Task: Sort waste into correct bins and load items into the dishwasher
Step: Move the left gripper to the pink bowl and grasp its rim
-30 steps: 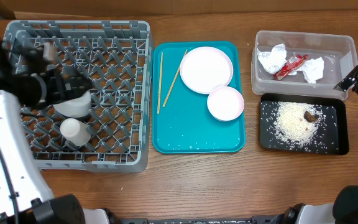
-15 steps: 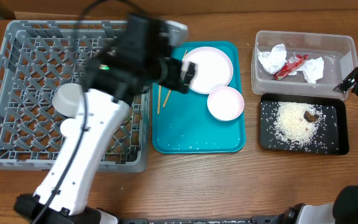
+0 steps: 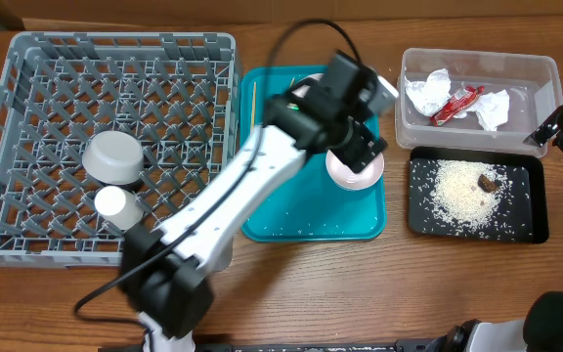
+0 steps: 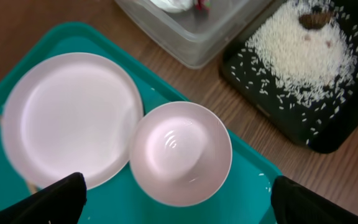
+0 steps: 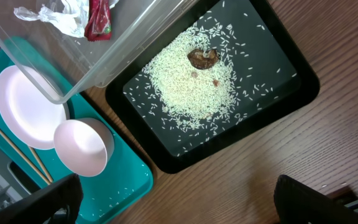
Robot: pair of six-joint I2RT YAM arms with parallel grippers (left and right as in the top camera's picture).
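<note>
**Overhead and wrist views.** The chopsticks [image 3: 253, 106], thin pale wooden sticks, lie along the edge of the teal tray [image 3: 301, 210] nearest the dish rack. Their long axis runs from the table's far edge toward its near edge, and the arm covers part of them.

The red wrapper [image 3: 455, 103], a glossy crumpled strip, lies on a diagonal in the clear tub [image 3: 555, 70], between two wads of white paper [image 3: 425, 93].

The left gripper [image 3: 362, 147] hangs over the small bowl [image 4: 180, 152]. Its fingers [image 4: 58, 199] are spread wide to either side of the rim and hold nothing; whether they touch the bowl cannot be told. The small bowl is round, pale pink and smooth, with raised sides. It sits on the teal tray against the edge of the large plate [image 4: 67, 118], a flatter white disc.

The right gripper [image 5: 179, 183] is equally wide apart and empty, over the bare wooden table [image 5: 278, 137] near the black tray [image 5: 284, 81]. That shallow, matte, round-cornered tray carries a heap of loose rice [image 5: 191, 87], with scattered grains around it and a small brown lump [image 5: 202, 57] on the heap. Stray grains also dot the teal tray.

In the grey, lattice-floored dish rack [image 3: 120, 41], a grey bowl [image 3: 113, 156] rests mouth down, with a white cup [image 3: 115, 202] just beside it.
</note>
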